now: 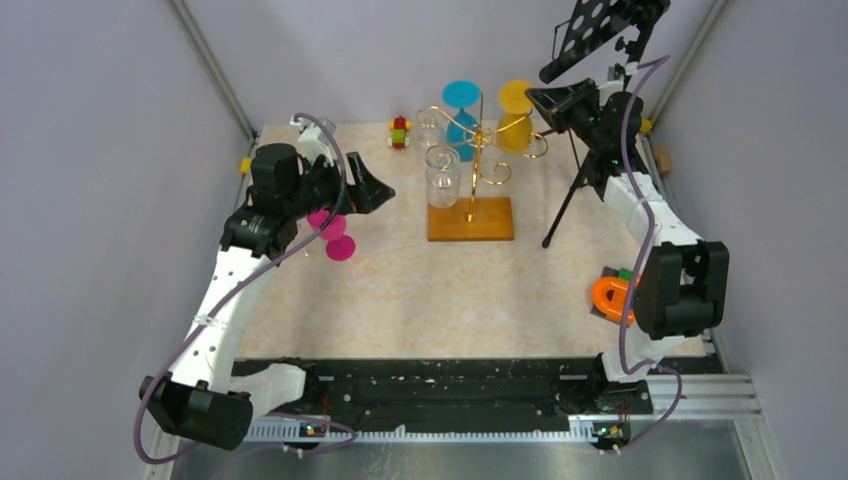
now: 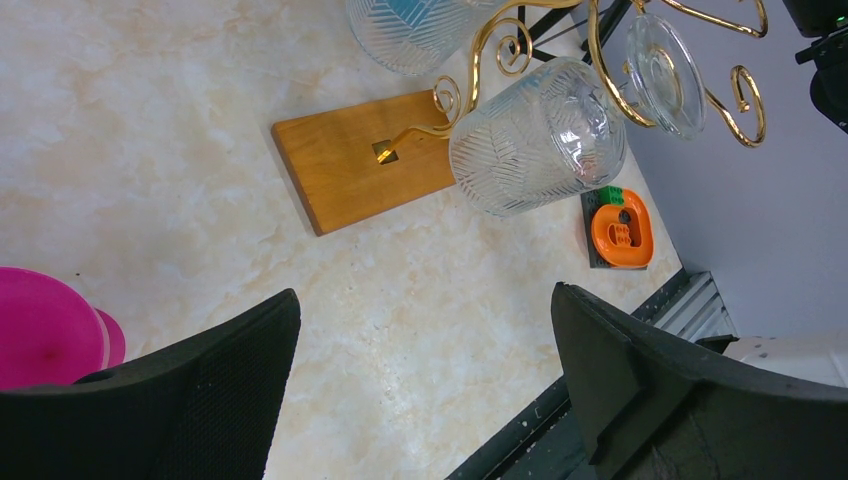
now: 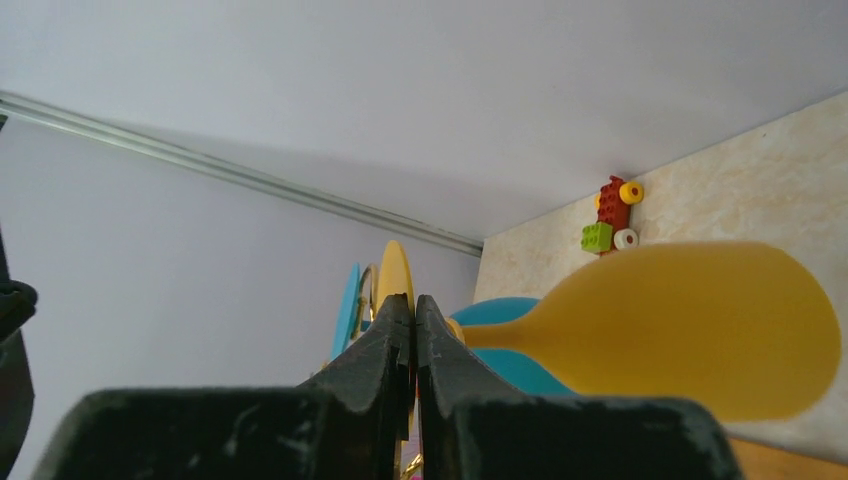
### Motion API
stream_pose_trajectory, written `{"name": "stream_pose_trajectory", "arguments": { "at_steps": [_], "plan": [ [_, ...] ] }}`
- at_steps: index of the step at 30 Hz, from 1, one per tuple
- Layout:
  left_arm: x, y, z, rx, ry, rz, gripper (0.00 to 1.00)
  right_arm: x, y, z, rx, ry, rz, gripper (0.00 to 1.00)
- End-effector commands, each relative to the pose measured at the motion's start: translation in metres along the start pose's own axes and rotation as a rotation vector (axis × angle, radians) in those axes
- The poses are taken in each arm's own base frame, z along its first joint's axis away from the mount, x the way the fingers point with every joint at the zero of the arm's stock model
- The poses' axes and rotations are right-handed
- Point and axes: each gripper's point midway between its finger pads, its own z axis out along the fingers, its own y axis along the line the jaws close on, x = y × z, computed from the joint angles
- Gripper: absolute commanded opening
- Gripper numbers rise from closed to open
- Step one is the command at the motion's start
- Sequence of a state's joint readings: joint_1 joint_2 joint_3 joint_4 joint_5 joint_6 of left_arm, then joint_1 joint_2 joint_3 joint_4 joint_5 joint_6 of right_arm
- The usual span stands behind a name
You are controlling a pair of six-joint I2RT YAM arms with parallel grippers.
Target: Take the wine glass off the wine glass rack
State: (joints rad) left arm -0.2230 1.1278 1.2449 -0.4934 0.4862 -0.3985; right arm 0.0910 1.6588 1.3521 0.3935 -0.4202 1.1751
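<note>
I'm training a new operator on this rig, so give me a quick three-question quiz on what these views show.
1. True or false: the left gripper is open.
2. Which glass is the right gripper shut on? A the blue one, B the yellow wine glass, C a clear one.
3. Fill in: the pink wine glass is off the wine glass rack, on the ____.
Key: 1 true; 2 B, pinched by its foot; 3 table.

Bright, even light, soft shadows; the yellow wine glass (image 3: 690,330) blurs close up.
</note>
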Motion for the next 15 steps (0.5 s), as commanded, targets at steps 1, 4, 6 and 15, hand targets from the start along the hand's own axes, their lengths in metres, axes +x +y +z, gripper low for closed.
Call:
{"name": "stream_pose_trajectory", "arguments": {
  "at_steps": [1, 4, 6, 15],
  "plan": [
    [-0.004, -0.003, -0.003, 0.011, -0.015, 0.012, 0.99, -0.017, 0.038, -0.014, -0.060, -0.083, 0.001, 0.00],
    [-0.007, -0.004, -0.005, 0.006, -0.027, 0.011, 0.99, -0.021, 0.043, -0.019, -0.057, -0.106, 0.023, 0.00],
    [-0.008, -0.005, -0.006, 0.006, -0.033, 0.014, 0.99, -0.023, 0.046, -0.022, -0.052, -0.118, 0.038, 0.00],
    [-0.007, -0.005, -0.006, 0.013, -0.027, 0.011, 0.99, -0.018, 0.047, -0.032, 0.006, -0.101, 0.083, 0.00]
  ]
}}
